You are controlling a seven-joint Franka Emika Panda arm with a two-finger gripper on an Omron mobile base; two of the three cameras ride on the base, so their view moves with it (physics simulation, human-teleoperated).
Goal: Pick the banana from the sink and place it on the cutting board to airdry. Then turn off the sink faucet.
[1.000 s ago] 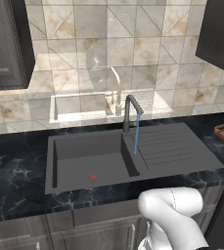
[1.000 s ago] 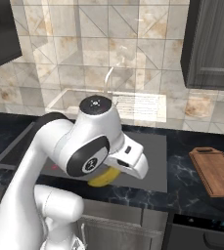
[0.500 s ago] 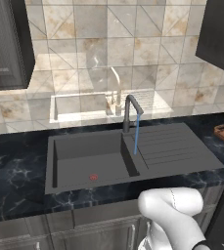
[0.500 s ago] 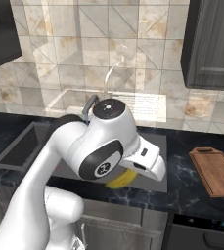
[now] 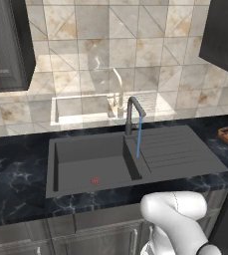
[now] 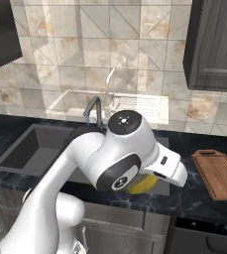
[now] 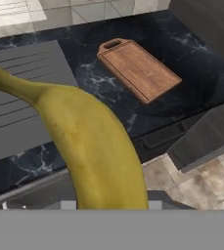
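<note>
Yellow and curved, the banana (image 7: pixel 91 146) fills the lower middle of the hand view, clenched in the pincer and lifted clear of the black marbled counter (image 7: pixel 108 88). In the right base view its yellow body (image 6: pixel 141 185) peeks out under the white arm's wrist, over the counter's front edge. Right of it, the flat brown wooden cutting board with a darker rim (image 6: pixel 218 173) lies bare on the counter. To the left, the dark grey rectangular sink (image 5: pixel 85 159) holds a small red drain ring (image 5: pixel 95 181). A thin blue stream (image 5: pixel 138 137) runs from the slim dark grey faucet (image 5: pixel 132 113).
</note>
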